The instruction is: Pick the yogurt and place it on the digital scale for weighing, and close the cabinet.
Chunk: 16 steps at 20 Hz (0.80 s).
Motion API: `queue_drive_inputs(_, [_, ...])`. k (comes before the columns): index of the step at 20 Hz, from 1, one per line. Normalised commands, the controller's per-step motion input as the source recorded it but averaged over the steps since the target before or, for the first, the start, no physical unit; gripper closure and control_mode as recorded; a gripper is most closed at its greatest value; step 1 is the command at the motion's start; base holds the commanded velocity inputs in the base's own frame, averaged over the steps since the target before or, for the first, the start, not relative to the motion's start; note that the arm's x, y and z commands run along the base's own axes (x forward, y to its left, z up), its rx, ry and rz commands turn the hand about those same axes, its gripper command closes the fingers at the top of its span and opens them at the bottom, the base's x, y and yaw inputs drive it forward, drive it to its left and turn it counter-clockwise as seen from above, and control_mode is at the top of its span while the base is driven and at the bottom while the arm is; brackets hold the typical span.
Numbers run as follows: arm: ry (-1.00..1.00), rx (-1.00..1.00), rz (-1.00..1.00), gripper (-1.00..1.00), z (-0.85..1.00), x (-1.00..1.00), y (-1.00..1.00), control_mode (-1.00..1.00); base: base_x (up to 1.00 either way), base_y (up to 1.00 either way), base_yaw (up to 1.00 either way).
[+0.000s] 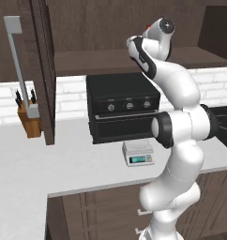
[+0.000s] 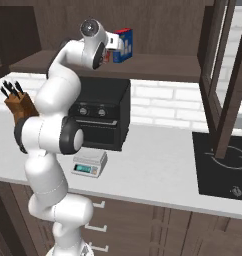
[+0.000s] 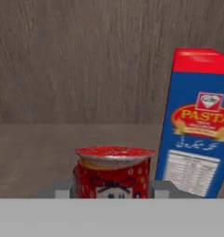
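Yogurt (image 3: 113,173) base hidden, pasta box (image 3: 197,122) cropped

Left base view sits behind the arm on its left side, looking forward and down across the white counter (image 1: 40,159) toward the black oven (image 1: 122,105) at the back wall. Right base view looks from behind on the other side, same counter, same oven, and both catch the digital scale (image 1: 139,153) just in front of the oven and the knife block (image 1: 29,117) at the counter's back edge. Hand view is up at the cabinet shelf (image 3: 35,152), facing its wooden back wall, very close to the yogurt (image 3: 113,170) and the pasta box (image 3: 197,122) beside it.
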Motion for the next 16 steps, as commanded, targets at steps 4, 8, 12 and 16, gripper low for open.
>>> queue_drive_inputs(4, [0.00, 0.00, 0.00, 1.00, -0.01, -0.01, 0.00, -1.00, 0.00, 0.00, 0.00])
queue_drive_inputs(8, [0.00, 0.00, 0.00, 1.00, -0.02, -0.35, 0.00, -1.00, 0.00, 0.00, 0.00])
queue_drive_inputs(12, [-0.03, 0.03, 0.00, 1.00, -0.03, -0.91, 0.02, -1.00, 0.00, 0.00, 0.00])
queue_drive_inputs(16, [-0.14, 0.06, 0.00, 1.00, 0.00, -1.00, 0.00, -1.00, 0.00, 0.00, 0.00])
